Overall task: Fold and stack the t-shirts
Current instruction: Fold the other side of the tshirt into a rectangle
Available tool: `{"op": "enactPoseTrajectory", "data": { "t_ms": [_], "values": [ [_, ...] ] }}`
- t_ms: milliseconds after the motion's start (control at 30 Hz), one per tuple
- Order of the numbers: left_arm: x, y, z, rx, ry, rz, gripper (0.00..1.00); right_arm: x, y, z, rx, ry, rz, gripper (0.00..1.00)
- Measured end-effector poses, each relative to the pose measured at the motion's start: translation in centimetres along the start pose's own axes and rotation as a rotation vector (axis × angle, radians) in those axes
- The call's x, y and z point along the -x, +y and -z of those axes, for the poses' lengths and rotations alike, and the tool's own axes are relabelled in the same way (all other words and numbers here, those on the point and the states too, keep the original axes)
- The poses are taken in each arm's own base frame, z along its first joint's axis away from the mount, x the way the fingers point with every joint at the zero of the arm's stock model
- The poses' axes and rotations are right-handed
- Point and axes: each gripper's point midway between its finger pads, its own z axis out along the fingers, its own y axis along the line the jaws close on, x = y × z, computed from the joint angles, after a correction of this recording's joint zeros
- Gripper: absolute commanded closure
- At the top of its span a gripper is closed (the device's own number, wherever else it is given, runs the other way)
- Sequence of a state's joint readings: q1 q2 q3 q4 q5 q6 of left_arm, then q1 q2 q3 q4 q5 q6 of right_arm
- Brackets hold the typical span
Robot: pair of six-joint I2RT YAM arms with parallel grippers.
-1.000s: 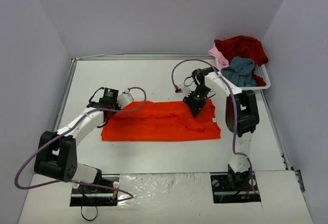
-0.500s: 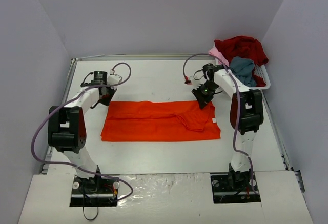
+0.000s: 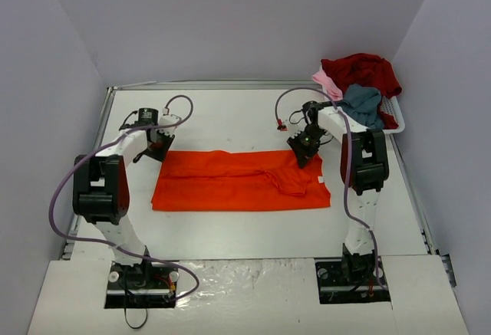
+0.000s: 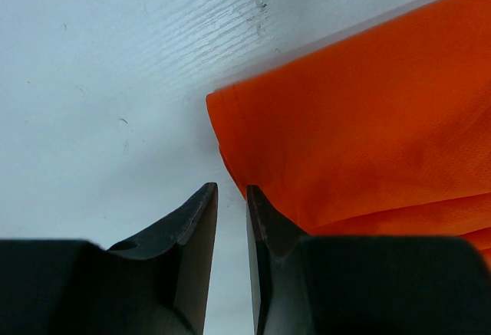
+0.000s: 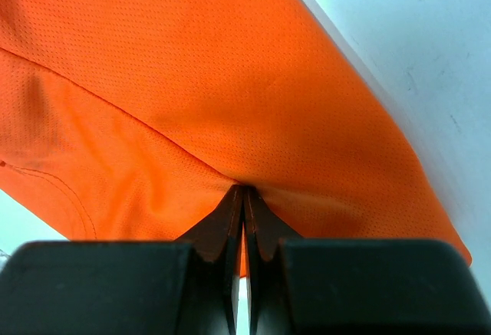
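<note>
The bright orange-red t-shirt [image 3: 238,182] lies flat as a long folded strip across the middle of the table. My left gripper [image 3: 159,149] sits low at the shirt's far left corner. In the left wrist view [image 4: 232,193] its jaws stand a narrow gap apart with nothing between them, and the shirt's corner [image 4: 368,128] lies just ahead of their tips. My right gripper [image 3: 304,149] is at the shirt's far right corner. In the right wrist view [image 5: 244,191] it is shut, pinching a fold of the orange cloth [image 5: 230,82].
A white slatted basket [image 3: 395,113] stands at the back right. It holds a dark red shirt [image 3: 364,70], a grey-blue shirt [image 3: 359,106] and a pale pink shirt [image 3: 330,83]. Walls close in the table on the left, back and right.
My left arm has swung back and left, from over the shirt's far left edge to just beside its corner. My right gripper has moved back and right to the far right corner.
</note>
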State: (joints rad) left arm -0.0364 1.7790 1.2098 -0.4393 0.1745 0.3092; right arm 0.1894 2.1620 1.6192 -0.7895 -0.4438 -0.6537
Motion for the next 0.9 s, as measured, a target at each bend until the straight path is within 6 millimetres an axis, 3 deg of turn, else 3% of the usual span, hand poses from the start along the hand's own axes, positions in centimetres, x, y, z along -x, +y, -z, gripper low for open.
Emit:
{"op": "enactPoseTrajectory", "data": {
  "t_ms": [267, 533, 900],
  "values": [
    [0.0, 0.0, -0.2, -0.053, -0.004, 0.063, 0.75, 0.0, 0.1, -0.2, 0.003, -0.005, -0.010, 1.00],
    [0.0, 1.6, -0.6, -0.078, -0.019, 0.164, 0.75, 0.0, 0.1, -0.3, 0.007, -0.009, -0.020, 1.00],
    [1.5, 0.5, -0.6, -0.178, -0.063, 0.211, 0.75, 0.0, 0.1, -0.3, 0.006, -0.009, -0.023, 1.00]
  ]
}}
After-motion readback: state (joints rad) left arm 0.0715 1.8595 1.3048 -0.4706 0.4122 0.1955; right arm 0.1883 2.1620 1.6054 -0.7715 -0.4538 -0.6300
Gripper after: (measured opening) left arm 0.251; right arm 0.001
